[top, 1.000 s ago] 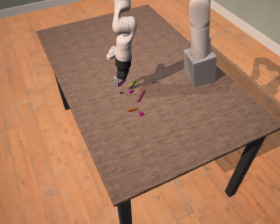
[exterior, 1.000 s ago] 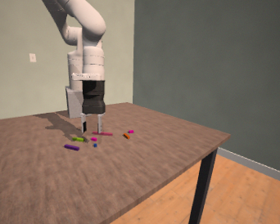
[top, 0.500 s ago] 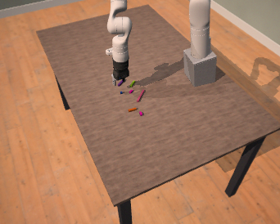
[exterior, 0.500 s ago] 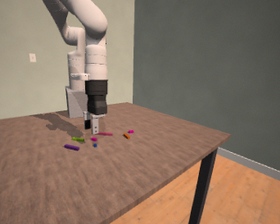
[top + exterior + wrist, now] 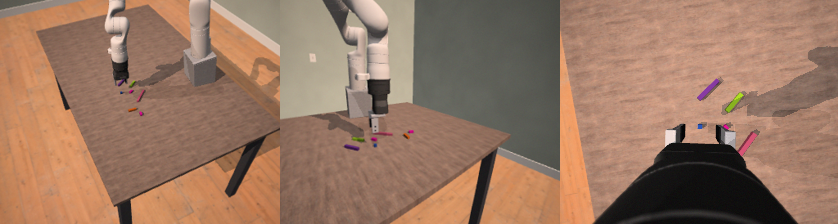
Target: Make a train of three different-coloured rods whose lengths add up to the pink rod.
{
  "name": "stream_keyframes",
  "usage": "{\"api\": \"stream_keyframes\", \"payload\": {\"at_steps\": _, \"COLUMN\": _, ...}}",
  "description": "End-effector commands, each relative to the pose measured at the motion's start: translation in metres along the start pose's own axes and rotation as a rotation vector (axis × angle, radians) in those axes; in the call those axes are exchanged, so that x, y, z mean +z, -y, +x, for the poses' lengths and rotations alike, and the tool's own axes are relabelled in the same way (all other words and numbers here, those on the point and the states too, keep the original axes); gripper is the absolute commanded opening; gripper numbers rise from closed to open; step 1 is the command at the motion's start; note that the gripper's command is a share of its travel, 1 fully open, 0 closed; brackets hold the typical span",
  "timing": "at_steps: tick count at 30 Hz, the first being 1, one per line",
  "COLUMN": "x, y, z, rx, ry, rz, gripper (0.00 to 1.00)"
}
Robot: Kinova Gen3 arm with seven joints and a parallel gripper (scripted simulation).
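Observation:
My gripper (image 5: 121, 83) (image 5: 372, 129) (image 5: 700, 130) is open and empty, above the table. In the wrist view the tiny blue rod (image 5: 121, 92) (image 5: 375, 145) (image 5: 700, 126) shows between its fingertips, lying below on the table. A magenta rod (image 5: 131, 91) (image 5: 374, 139) (image 5: 726, 127) lies beside it, partly hidden by a finger in the wrist view. The purple rod (image 5: 121, 82) (image 5: 351, 147) (image 5: 709, 89) and lime rod (image 5: 132, 84) (image 5: 358, 139) (image 5: 735, 102) lie slanted, apart. The pink rod (image 5: 141, 96) (image 5: 384, 133) (image 5: 748, 143) lies alone. The orange rod (image 5: 132, 109) (image 5: 407, 136) lies near a second magenta rod (image 5: 141, 114) (image 5: 411, 132). No rods touch.
The brown table (image 5: 164, 135) (image 5: 435, 163) (image 5: 625, 65) carries all the rods. The grey base block (image 5: 200, 69) (image 5: 359, 102) of the arm stands at the table's far side. The arm's shadow falls beside the lime rod. The table's edge shows at the left of the wrist view.

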State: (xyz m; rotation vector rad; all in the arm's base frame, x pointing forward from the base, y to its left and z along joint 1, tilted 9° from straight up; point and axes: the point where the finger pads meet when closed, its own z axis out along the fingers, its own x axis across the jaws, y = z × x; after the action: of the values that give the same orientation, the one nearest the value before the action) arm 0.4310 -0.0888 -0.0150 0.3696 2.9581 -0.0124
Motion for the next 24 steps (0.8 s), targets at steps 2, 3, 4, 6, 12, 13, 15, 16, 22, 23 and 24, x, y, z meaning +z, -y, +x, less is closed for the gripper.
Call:
{"api": "stream_keyframes", "payload": {"at_steps": 2, "x": -0.0007, "y": -0.0003, "z": -0.0008, "rx": 0.006, "ry": 0.002, "rz": 0.0, "gripper": 1.0}}
{"api": "stream_keyframes", "payload": {"at_steps": 3, "x": -0.0007, "y": -0.0004, "z": -0.0008, "rx": 0.008, "ry": 0.001, "rz": -0.001, "gripper": 1.0}}
{"api": "stream_keyframes", "payload": {"at_steps": 4, "x": -0.0007, "y": -0.0005, "z": -0.0007, "rx": 0.01, "ry": 0.001, "rz": -0.001, "gripper": 1.0}}
{"api": "stream_keyframes", "payload": {"at_steps": 6, "x": -0.0007, "y": -0.0005, "z": -0.0007, "rx": 0.01, "ry": 0.001, "rz": -0.001, "gripper": 1.0}}
{"api": "stream_keyframes", "payload": {"at_steps": 12, "x": -0.0007, "y": -0.0005, "z": -0.0007, "rx": 0.01, "ry": 0.001, "rz": -0.001, "gripper": 0.54}}
{"api": "stream_keyframes", "payload": {"at_steps": 13, "x": -0.0007, "y": -0.0005, "z": -0.0007, "rx": 0.01, "ry": 0.001, "rz": -0.001, "gripper": 0.54}}
{"api": "stream_keyframes", "payload": {"at_steps": 15, "x": -0.0007, "y": -0.0005, "z": -0.0007, "rx": 0.01, "ry": 0.001, "rz": -0.001, "gripper": 0.54}}
{"api": "stream_keyframes", "payload": {"at_steps": 16, "x": -0.0007, "y": -0.0005, "z": -0.0007, "rx": 0.01, "ry": 0.001, "rz": -0.001, "gripper": 0.54}}
{"api": "stream_keyframes", "payload": {"at_steps": 22, "x": -0.0007, "y": -0.0005, "z": -0.0007, "rx": 0.01, "ry": 0.001, "rz": -0.001, "gripper": 0.54}}
{"api": "stream_keyframes", "payload": {"at_steps": 23, "x": -0.0007, "y": -0.0005, "z": -0.0007, "rx": 0.01, "ry": 0.001, "rz": -0.001, "gripper": 0.54}}
{"api": "stream_keyframes", "payload": {"at_steps": 24, "x": -0.0007, "y": -0.0005, "z": -0.0007, "rx": 0.01, "ry": 0.001, "rz": -0.001, "gripper": 0.54}}
